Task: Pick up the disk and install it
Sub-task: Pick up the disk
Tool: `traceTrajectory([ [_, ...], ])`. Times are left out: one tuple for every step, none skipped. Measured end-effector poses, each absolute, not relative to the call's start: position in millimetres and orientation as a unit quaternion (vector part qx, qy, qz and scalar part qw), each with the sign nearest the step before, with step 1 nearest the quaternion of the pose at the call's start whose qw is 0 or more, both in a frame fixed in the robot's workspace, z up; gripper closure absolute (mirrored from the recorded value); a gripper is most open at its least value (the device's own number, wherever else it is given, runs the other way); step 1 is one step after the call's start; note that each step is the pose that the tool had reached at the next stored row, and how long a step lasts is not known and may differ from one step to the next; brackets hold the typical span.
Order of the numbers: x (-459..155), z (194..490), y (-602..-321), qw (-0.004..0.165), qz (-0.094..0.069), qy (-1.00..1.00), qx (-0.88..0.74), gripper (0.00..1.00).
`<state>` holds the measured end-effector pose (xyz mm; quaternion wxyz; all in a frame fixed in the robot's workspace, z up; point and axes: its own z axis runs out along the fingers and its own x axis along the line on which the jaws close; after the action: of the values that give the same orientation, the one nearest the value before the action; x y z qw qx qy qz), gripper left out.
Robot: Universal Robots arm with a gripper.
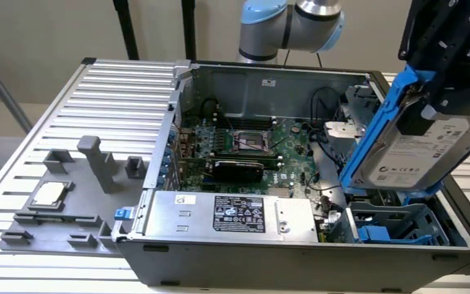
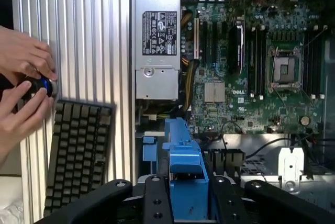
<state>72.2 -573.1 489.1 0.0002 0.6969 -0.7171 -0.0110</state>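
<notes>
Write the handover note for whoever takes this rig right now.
Gripper: shut on the flat silver-grey disk with white label and blue plastic rails, held tilted in the air.
Position: over the open grey metal computer case, above its grey drive cage.
Done: disk picked up.
Left: disk not yet seated in the case.
A person's hands are by the black keyboard.

An open tower computer case [image 1: 243, 82] is lying on its side on the ribbed metal worktop [image 1: 112, 98], its green motherboard [image 1: 292, 147] facing up and the CPU socket [image 1: 249, 142] showing near the middle. A silver power supply [image 1: 227, 214] with a black label is sitting along the case's front wall, a blue drive cage [image 1: 394, 223] beside it. Toward the exterior view's left, a grey fixture tray [image 1: 80, 190] is holding a small square silver chip [image 1: 49, 194]. A black keyboard [image 2: 78, 150] is resting on the worktop.
</notes>
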Motion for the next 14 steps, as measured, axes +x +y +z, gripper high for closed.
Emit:
traceTrajectory([
  [76.3, 488.0, -574.5, 0.000, -0.011, -0.717, 0.697, 1.00],
  [80.5, 486.9, -575.9, 0.000, -0.011, -0.717, 0.697, 1.00],
  [84.7, 485.7, -577.3, 0.000, -0.011, -0.717, 0.697, 1.00],
  [88.8, 484.6, -578.6, 0.000, -0.011, -0.717, 0.697, 1.00],
  [92.9, 483.3, -579.9, 0.000, -0.011, -0.717, 0.697, 1.00],
  [97.3, 482.1, -581.1, 0.000, -0.011, -0.717, 0.697, 1.00],
  [101.5, 481.0, -582.0, 0.000, -0.011, -0.717, 0.697, 1.00],
  [103.7, 480.3, -582.2, 0.000, -0.011, -0.717, 0.697, 1.00],
  [104.4, 480.2, -582.1, 0.000, -0.011, -0.717, 0.697, 1.00],
  [104.3, 480.2, -582.1, 0.000, -0.011, -0.717, 0.697, 1.00],
  [104.4, 480.2, -582.2, 0.000, -0.011, -0.717, 0.697, 1.00],
  [104.4, 480.1, -582.2, 0.000, -0.011, -0.717, 0.697, 1.00],
  [104.4, 480.1, -582.2, 0.000, -0.011, -0.717, 0.697, 1.00],
  [104.4, 480.1, -582.2, 0.000, -0.011, -0.717, 0.697, 1.00],
])
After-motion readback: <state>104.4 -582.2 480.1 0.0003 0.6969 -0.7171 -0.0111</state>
